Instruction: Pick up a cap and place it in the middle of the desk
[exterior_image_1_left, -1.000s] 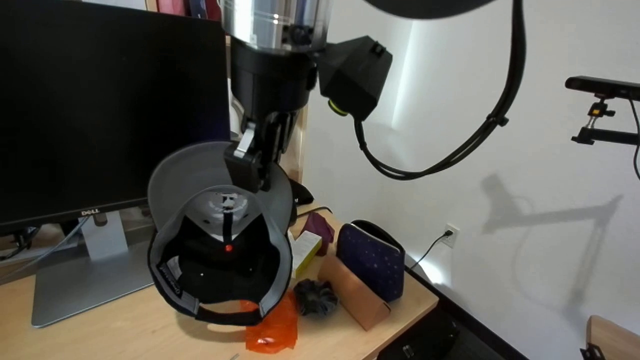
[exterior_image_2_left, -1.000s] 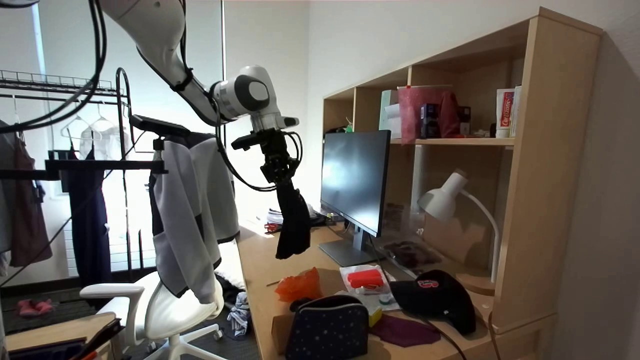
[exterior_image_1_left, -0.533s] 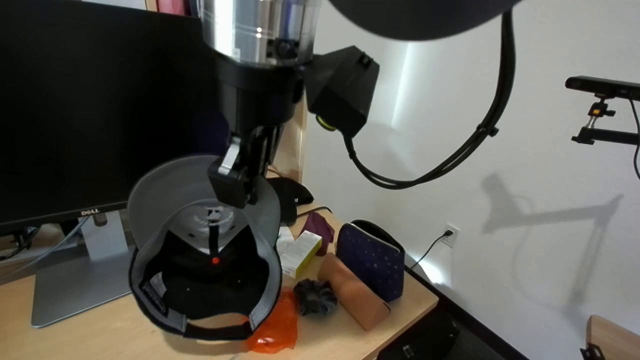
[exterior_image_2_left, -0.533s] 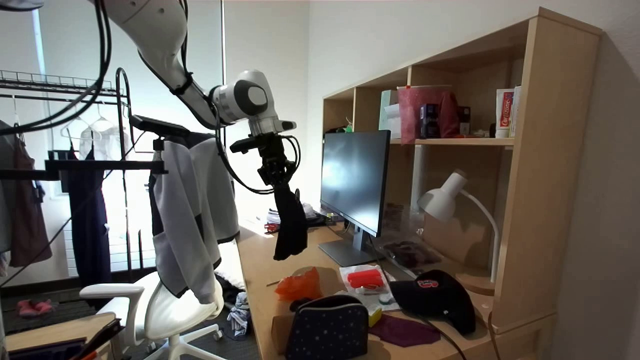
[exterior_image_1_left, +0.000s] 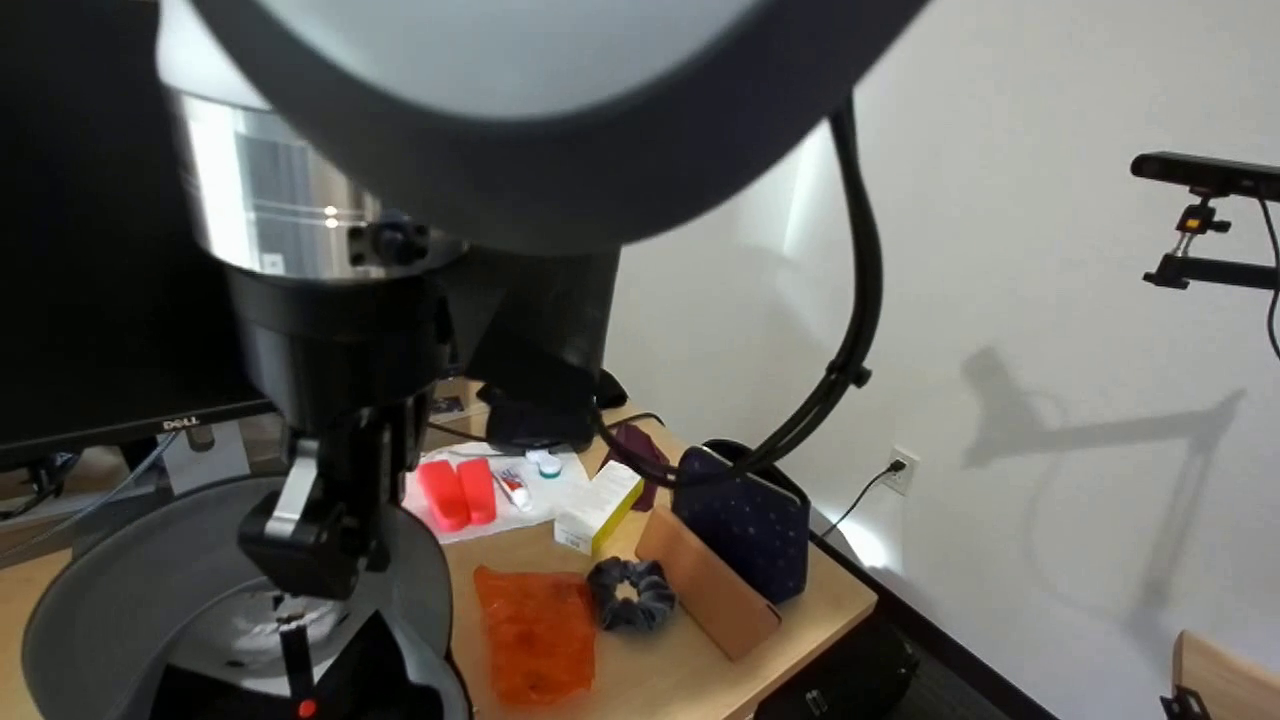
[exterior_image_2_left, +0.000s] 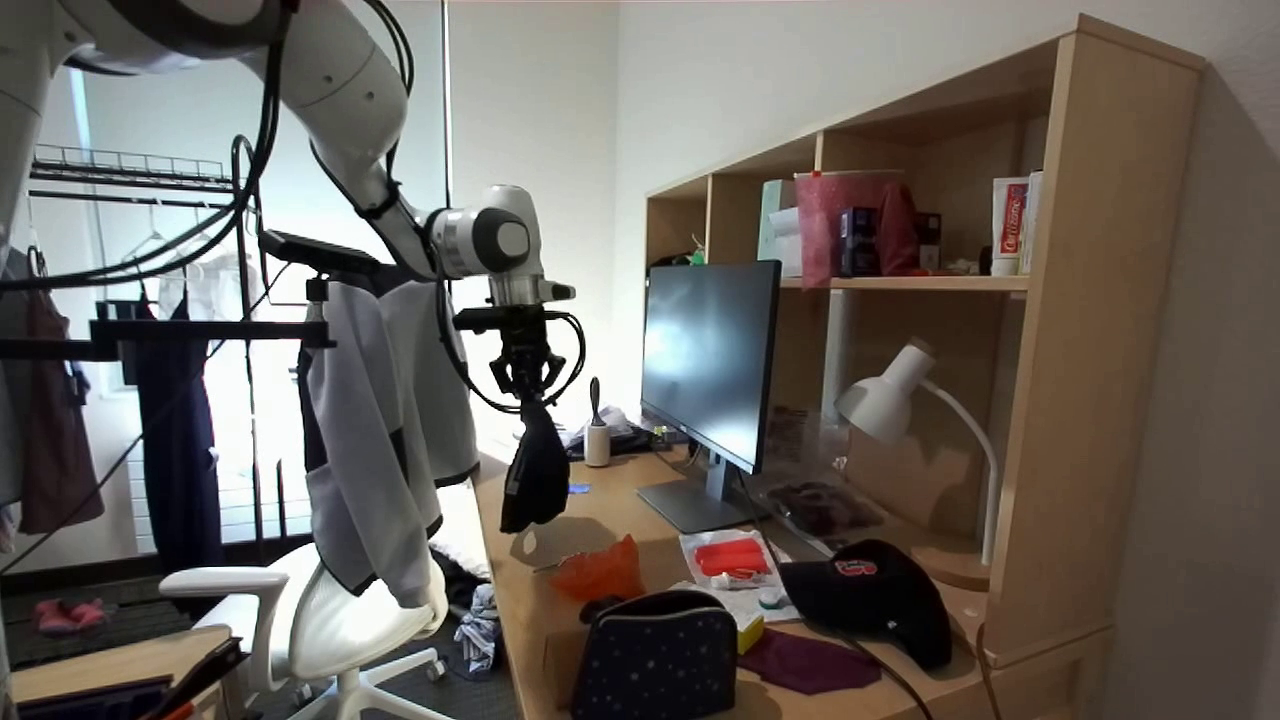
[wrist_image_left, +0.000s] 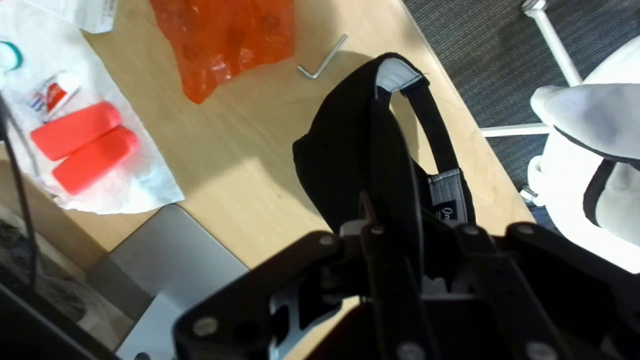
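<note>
— Gripper (exterior_image_1_left: 338, 568) first: is it holding anything?

— Yes, it pinches the brim of the grey cap (exterior_image_1_left: 250, 630), cloth squeezed tight between its two sides.

— What does the cap look like?

— Its brim is smooth, wide and curved. Inside, it is black and light grey, with a little red dot. At the back, a dark strap goes across a rounded gap.

— So where is the cap?

— Hanging brim up, over the flat tan wooden desk (wrist_image_left: 255, 200), near the edge beside the white chair (exterior_image_2_left: 370, 610).

— What lies close to it?

— A thin, bent metal stick (wrist_image_left: 325, 61) and a crinkly, shiny orange bag (exterior_image_1_left: 535, 640) that looks like plastic. Just beside the bag sits a puffy cloth ring (exterior_image_1_left: 655, 600), dark grey, and next to that, a smooth tan wedge (exterior_image_1_left: 705, 580).

— And farther away?

— Two red lumps (exterior_image_1_left: 446, 497) with round corners, on a wrinkly white sheet (wrist_image_left: 145, 185). Then come a boxy white-and-yellow carton (exterior_image_1_left: 595, 503), a dark blue pouch (exterior_image_2_left: 655, 660) dotted with little light spots, and a black cap (exterior_image_2_left: 880, 605) with a red patch.

— And past that?

— A flat, glossy screen (exterior_image_2_left: 710, 360), a white lamp (exterior_image_2_left: 885, 400) with a bent neck, and a big wooden shelf (exterior_image_2_left: 1125, 350) split into boxy holes.
</note>
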